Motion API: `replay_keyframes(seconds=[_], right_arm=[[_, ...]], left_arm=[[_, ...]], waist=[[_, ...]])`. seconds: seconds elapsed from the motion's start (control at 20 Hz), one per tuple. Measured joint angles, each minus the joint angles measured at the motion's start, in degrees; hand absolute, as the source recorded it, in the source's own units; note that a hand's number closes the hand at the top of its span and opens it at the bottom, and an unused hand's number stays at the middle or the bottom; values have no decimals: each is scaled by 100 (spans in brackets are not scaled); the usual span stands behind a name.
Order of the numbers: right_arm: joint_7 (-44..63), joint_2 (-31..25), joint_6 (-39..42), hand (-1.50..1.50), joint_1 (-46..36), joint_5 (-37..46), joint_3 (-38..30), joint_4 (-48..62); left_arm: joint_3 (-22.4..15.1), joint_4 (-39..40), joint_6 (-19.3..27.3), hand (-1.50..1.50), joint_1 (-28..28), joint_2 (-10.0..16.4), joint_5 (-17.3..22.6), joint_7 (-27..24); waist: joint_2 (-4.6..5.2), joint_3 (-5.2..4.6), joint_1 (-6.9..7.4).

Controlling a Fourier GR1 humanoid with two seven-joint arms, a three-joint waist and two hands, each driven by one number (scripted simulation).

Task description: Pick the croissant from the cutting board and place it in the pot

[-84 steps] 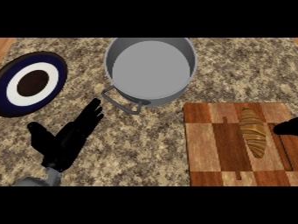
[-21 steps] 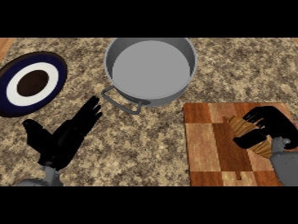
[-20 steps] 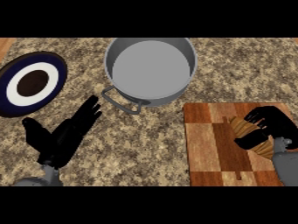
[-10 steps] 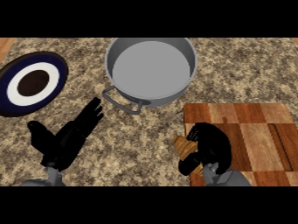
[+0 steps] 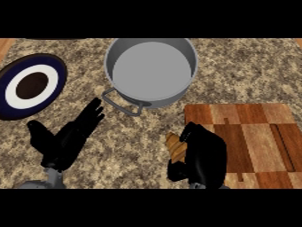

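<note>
Shifted to the cutting board's [image 5: 257, 142] left edge, my right hand [image 5: 205, 155] is clutching the croissant [image 5: 174, 147] below the pot [image 5: 152, 73], while my left hand [image 5: 61, 142] is resting open.

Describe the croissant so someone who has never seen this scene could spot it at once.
Find the wooden cutting board on the counter's right side. At its left edge is the right hand, fingers curled, below the grey pot. The croissant is the tan, ridged piece showing at that hand's left side, the only thing either hand holds.
</note>
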Motion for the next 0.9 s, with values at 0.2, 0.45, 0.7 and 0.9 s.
replay_keyframes(seconds=[0.2,0.45,0.7,0.9], right_arm=[[111,10,223,150,-229,633,55,-764],[131,13,609,150,-996,991,64,-1408],[143,19,849,150,-2092,707,-247,-1652],[70,35,879,150,-2984,345,-876,-1222]], left_arm=[[-23,-127,7,0,119,-18,12,33],[-27,-68,-46,0,160,-21,-28,-59],[-109,-66,-39,0,145,-96,-72,-40],[-126,-84,-57,0,103,-95,-98,-13]], waist=[[-14,-1,-3],[1,-2,37],[8,-3,93],[21,-3,146]])
